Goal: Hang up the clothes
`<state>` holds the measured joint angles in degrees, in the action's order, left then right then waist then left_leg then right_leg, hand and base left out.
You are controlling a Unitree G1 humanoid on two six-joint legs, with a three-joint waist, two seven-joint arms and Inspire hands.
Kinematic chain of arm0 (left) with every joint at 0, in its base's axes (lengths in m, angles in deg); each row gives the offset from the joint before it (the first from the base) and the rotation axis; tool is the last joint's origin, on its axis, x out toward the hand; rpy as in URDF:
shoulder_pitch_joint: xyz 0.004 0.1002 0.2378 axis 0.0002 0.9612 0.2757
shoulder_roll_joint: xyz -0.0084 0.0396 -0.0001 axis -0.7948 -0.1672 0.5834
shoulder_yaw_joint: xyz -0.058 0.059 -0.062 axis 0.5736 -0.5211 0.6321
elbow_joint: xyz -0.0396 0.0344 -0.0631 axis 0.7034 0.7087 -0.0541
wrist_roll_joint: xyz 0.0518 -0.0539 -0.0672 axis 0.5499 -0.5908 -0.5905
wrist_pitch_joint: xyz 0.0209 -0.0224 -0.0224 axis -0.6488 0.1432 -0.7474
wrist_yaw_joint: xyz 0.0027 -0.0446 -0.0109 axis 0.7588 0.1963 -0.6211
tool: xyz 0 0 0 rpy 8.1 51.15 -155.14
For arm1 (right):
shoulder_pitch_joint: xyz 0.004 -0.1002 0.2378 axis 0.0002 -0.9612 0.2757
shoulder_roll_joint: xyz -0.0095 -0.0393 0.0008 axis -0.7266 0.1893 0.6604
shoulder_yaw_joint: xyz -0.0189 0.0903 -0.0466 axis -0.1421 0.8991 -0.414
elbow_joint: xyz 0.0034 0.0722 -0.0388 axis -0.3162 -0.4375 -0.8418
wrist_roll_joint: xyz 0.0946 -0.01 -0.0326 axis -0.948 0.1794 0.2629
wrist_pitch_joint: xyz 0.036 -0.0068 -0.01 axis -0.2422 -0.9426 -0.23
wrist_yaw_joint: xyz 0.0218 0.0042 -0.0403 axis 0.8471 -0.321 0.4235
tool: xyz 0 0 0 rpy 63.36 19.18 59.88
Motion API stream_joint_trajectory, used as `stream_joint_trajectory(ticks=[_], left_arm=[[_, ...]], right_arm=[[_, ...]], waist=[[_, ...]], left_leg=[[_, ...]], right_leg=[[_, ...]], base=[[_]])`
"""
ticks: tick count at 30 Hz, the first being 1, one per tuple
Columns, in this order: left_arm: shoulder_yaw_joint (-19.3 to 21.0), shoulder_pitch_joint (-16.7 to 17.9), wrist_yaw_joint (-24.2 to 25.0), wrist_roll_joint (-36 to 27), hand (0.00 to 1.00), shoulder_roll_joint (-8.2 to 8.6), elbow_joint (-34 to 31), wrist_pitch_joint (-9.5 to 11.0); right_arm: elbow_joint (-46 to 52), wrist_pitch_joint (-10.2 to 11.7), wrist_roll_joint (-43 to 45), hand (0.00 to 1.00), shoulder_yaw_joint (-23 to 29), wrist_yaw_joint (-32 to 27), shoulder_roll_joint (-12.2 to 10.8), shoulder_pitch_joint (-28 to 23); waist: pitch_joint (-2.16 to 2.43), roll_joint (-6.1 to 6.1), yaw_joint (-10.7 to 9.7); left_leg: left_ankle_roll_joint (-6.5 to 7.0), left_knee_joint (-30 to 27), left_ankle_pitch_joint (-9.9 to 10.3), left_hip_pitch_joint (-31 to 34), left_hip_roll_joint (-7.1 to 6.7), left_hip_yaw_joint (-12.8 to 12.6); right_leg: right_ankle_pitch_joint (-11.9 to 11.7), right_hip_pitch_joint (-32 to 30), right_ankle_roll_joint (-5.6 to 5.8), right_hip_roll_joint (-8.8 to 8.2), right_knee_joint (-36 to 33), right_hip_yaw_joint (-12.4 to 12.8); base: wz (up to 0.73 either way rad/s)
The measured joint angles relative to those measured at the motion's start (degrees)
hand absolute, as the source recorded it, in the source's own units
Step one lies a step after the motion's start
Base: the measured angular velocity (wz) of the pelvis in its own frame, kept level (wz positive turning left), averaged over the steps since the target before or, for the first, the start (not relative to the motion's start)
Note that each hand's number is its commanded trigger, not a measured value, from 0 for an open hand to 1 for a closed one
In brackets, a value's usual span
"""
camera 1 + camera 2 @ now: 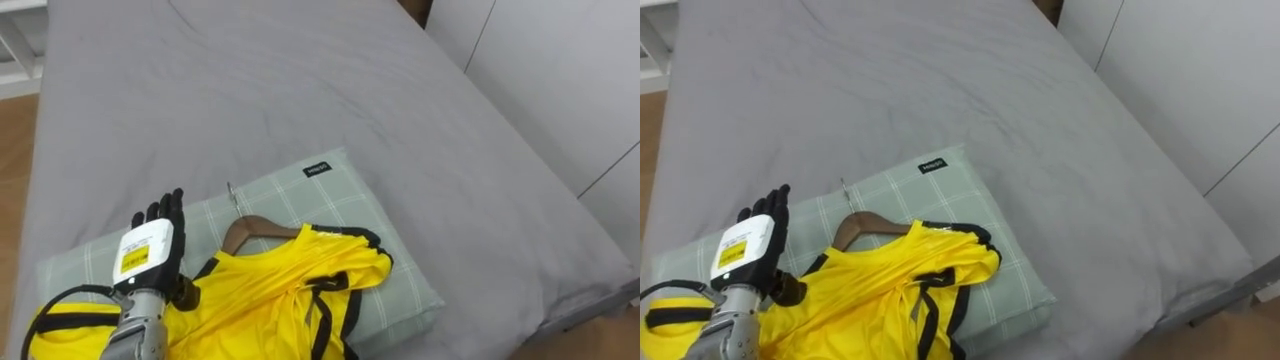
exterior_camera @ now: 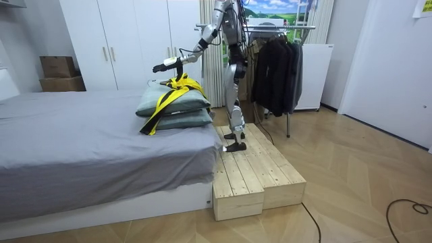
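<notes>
**A:** Where are we standing?

**B:** We are standing on a wooden platform (image 2: 260,172) at the side of the bed (image 1: 300,90), facing the pillow end. A rack (image 2: 277,64) of dark clothes is hanging just behind us.

**A:** And where is the shirt lying?

**B:** The yellow shirt (image 1: 275,295) is lying crumpled on the checked pillow (image 1: 345,205), near the edge of the bed closest to us, with its black trim showing. In the room view, part of it is trailing down off the pillow stack (image 2: 196,116) towards the grey cover.

**A:** Is the hanger sitting inside it?

**B:** The wooden hanger (image 1: 258,228) is poking out at the shirt's far end. One brown shoulder and the metal hook are lying bare on the pillow, and the rest is hiding under the cloth.

**A:** What are we doing with the left hand?

**B:** We are holding the left hand (image 1: 152,243) out over the pillow, just to the left of the hanger, with its back turned up. The fingers (image 1: 165,208) are stretching out straight and slightly spread, gripping nothing.

**A:** Is it touching the cloth?

**B:** In the room view the hand is hovering above the pillow stack, apart from it. In the eye views the wrist is crossing over the near part of the shirt, and we are not able to tell whether it is brushing the cloth there.
</notes>
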<state>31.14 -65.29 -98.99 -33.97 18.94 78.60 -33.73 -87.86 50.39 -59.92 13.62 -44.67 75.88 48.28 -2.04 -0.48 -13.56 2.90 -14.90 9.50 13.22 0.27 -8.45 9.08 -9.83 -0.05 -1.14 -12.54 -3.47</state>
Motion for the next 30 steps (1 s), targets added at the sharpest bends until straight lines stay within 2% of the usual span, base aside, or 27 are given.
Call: stream_joint_trajectory(ticks=[10,11,12,15,25,28,30], left_arm=[[0.0,0.8,0.0,0.0,0.0,-0.02,0.0,0.3],[0.0,0.8,0.0,0.0,0.0,-0.01,0.0,0.5],[0.0,0.8,0.0,0.0,0.0,-0.02,0.0,0.6],[0.0,0.9,-0.1,0.0,0.0,-0.01,0.0,0.6],[-0.7,1.7,-0.1,0.0,0.0,0.02,0.0,0.5],[-0.9,4.1,0.6,0.0,0.0,0.39,0.0,0.2],[-0.9,5.0,2.3,0.0,0.0,1.22,0.0,-0.8]], right_arm=[[1.0,0.0,0.0,0.0,0.0,0.0,0.0,-0.5],[1.0,0.0,-0.1,0.0,0.0,0.0,0.0,-0.5],[0.9,0.0,-0.1,0.0,0.0,0.0,0.0,-0.7],[1.0,0.0,-0.4,0.0,0.0,0.1,0.0,-1.1],[1.0,0.0,-1.3,0.0,0.0,1.4,0.0,-1.4],[1.0,0.0,-2.1,0.0,0.0,2.1,0.0,-1.8],[1.0,0.0,-2.3,0.0,0.0,2.3,0.0,-1.9]], waist=[[0.13,-0.13,0.7],[0.29,-0.22,0.9],[0.65,-0.39,0.9],[0.94,-0.61,1.2],[0.97,-0.63,1.3],[1.01,-0.67,1.3],[1.01,-0.67,1.3]], left_leg=[[0.01,0.1,0.0,-0.7,0.02,-0.1],[0.01,0.2,0.0,-1.0,0.02,-0.1],[0.01,0.4,0.0,-1.1,0.02,-0.1],[0.08,1.2,-0.2,-2.1,-0.01,-0.4],[0.07,1.5,-0.3,-4.2,-0.06,-0.5],[0.05,2.3,-0.3,-5.6,-0.08,-0.7],[0.04,2.3,-0.3,-5.6,-0.06,-0.7]], right_leg=[[0.0,0.6,-0.07,0.02,-0.1,0.1],[0.0,0.8,-0.07,0.05,-0.1,0.1],[-0.1,0.8,-0.1,0.06,-0.1,0.1],[-0.1,1.5,-0.22,0.04,-0.1,0.2],[-0.2,3.6,-0.38,0.03,0.5,0.2],[-0.3,4.8,-0.5,0.06,1.0,0.3],[-0.3,4.9,-0.5,0.07,1.0,0.3]], base=[[0.0],[0.0],[0.0],[-0.02],[0.0],[-0.01],[0.0]])
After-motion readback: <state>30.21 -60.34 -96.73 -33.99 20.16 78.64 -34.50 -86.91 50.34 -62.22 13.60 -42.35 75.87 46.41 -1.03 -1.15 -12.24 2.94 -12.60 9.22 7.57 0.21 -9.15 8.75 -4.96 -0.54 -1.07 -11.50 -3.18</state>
